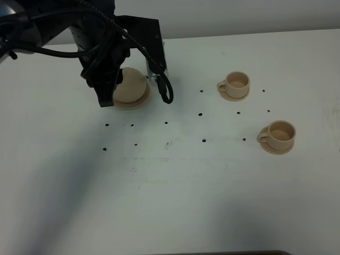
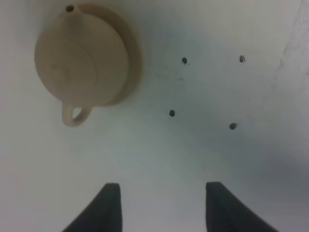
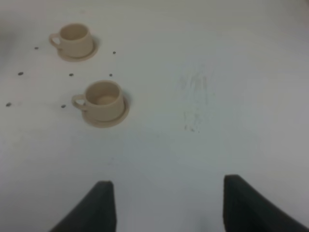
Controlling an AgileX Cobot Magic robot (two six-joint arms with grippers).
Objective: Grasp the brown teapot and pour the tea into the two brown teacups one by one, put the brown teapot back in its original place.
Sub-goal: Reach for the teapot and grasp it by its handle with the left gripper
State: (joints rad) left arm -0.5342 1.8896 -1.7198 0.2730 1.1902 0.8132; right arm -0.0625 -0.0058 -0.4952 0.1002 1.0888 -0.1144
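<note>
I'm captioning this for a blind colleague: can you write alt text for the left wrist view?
A tan teapot sits on a wider saucer on a white table, loop handle toward the camera. The left tool is open and empty.

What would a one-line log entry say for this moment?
left gripper open, empty | round tan teapot on flat tan disc saucer, ungrasped | two small tan teacups upright, untouched | right gripper open, empty
</note>
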